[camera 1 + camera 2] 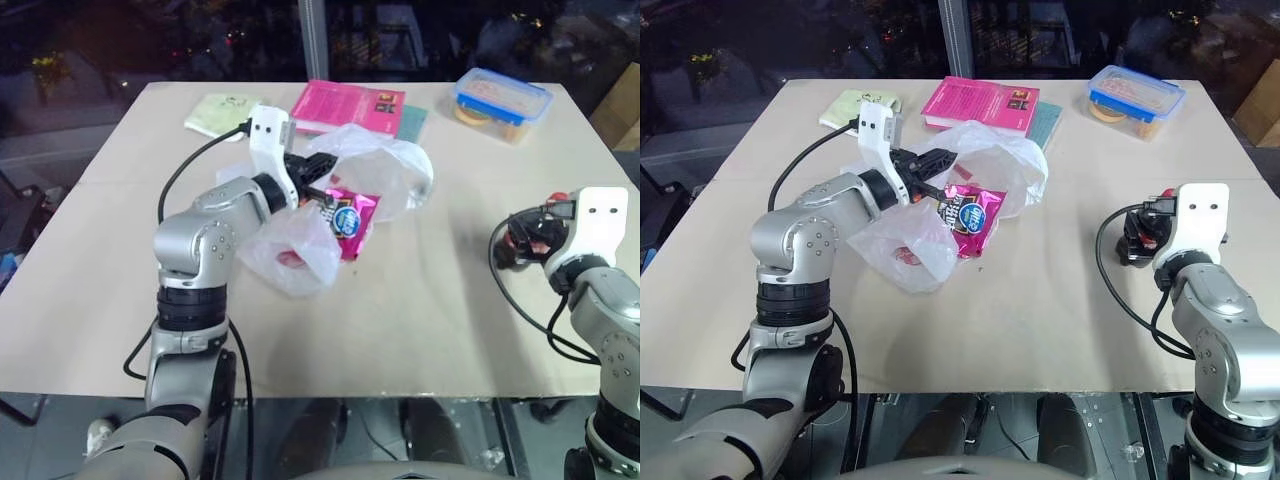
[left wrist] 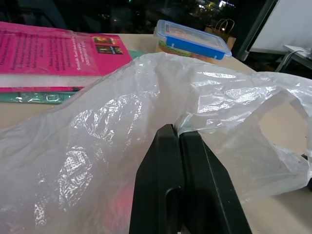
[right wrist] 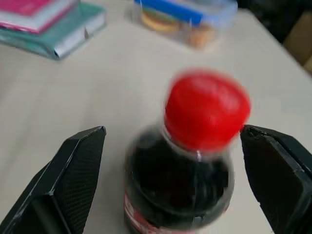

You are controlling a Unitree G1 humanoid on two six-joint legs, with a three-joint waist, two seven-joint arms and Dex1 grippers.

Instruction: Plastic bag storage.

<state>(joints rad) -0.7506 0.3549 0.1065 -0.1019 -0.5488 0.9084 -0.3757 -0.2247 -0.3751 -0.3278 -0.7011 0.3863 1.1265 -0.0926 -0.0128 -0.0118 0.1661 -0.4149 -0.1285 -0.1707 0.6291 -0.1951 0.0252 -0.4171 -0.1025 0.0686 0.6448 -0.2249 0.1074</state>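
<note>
Left eye view: on the bench (image 1: 400,330), the left hand (image 1: 318,187) was clamped on a fold of the plastic bag (image 1: 385,170), which lay crumpled mid-bench over a magenta snack packet (image 1: 350,218), in front of the pink book (image 1: 345,105). Far right, the right hand (image 3: 175,180) stood wide apart, flanking a red-capped dark bottle (image 3: 195,146) without touching it.

Bright on the table (image 1: 420,330), black dark beyond it. Shiny white spots on the plastic bag (image 2: 97,131). Blurry red-capped bottle (image 3: 195,146) up close. Soft, faint shadows under things.
</note>
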